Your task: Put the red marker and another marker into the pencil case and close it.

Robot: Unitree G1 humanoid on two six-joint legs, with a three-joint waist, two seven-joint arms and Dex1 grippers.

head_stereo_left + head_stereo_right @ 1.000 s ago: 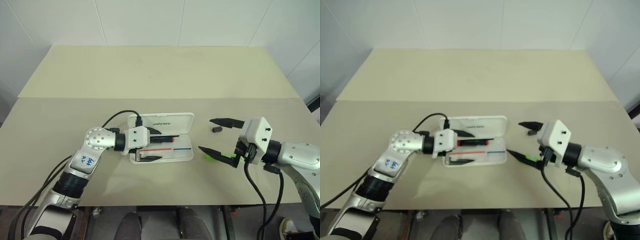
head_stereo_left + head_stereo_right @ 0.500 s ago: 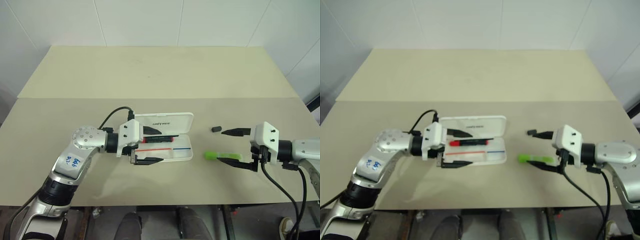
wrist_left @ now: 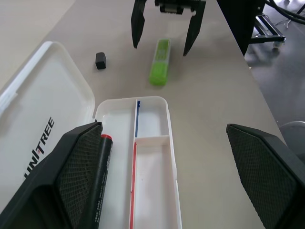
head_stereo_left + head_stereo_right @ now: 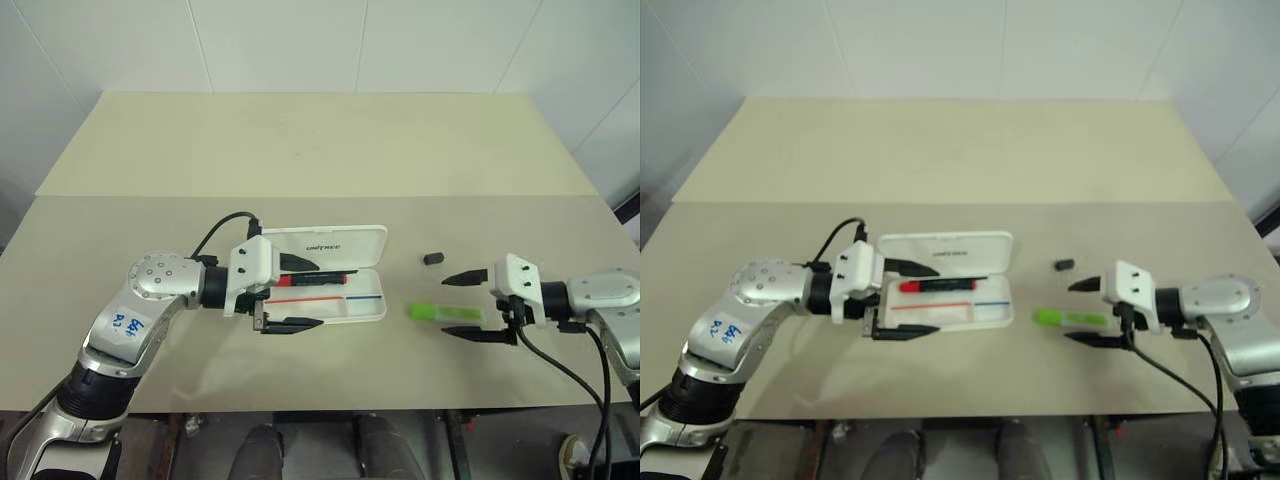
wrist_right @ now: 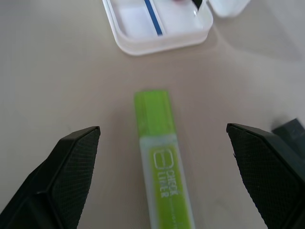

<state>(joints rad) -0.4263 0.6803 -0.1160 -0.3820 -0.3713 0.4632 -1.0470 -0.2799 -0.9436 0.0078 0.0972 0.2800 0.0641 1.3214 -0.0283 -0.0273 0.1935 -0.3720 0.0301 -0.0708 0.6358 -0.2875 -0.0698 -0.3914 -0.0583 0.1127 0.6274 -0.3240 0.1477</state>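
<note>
Left eye view: the pencil case (image 4: pixel 325 280) lies open on the beige table (image 4: pixel 300 150), its lid folded back flat toward the far side, printed logo showing. The red marker (image 4: pixel 318 277) lies in the tray's rear compartment, along the hinge. The left gripper (image 4: pixel 297 293) hovers at the case's left end with its fingers spread wide and nothing between them, one finger over the marker's left end and the other past the tray's near edge. The lime-green marker (image 4: pixel 445 312) lies on the table just right of the case. The right gripper (image 4: pixel 468 305) is at the marker's right end, its fingers spread to either side and holding nothing. A small black stub (image 4: pixel 432 258) lies beyond the green marker, apart from it.

Left wrist view: the tray's thin red-and-blue line (image 3: pixel 135 157) runs along its divider; the red marker (image 3: pixel 99 183) lies beside one finger. The green marker (image 3: pixel 160 62) lies past the tray's end, between the right gripper's spread fingers.

Right wrist view: the green marker (image 5: pixel 161 157) lies lengthwise between the two spread fingers (image 5: pixel 66 167), touching neither; the tray's corner (image 5: pixel 157 28) lies beyond it.
</note>
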